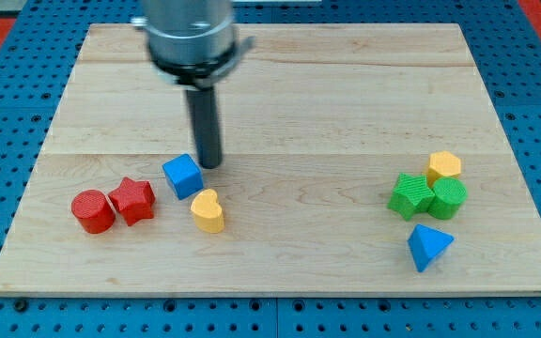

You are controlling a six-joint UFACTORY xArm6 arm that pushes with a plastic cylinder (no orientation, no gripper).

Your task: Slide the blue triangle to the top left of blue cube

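Note:
The blue triangle point(428, 246) lies near the view's bottom right of the wooden board point(280, 103). The blue cube point(182, 176) sits left of centre, far from the triangle. My tip point(210, 165) rests just to the right of the blue cube's upper corner, very close to it or touching it. The rod rises to the grey arm end point(192, 38) at the view's top.
A yellow heart block point(208, 210) lies just below-right of the blue cube. A red star point(133, 200) and a red cylinder point(93, 211) sit to its left. Two green blocks point(411, 196) point(448, 198) and a yellow block point(444, 166) cluster just above the triangle.

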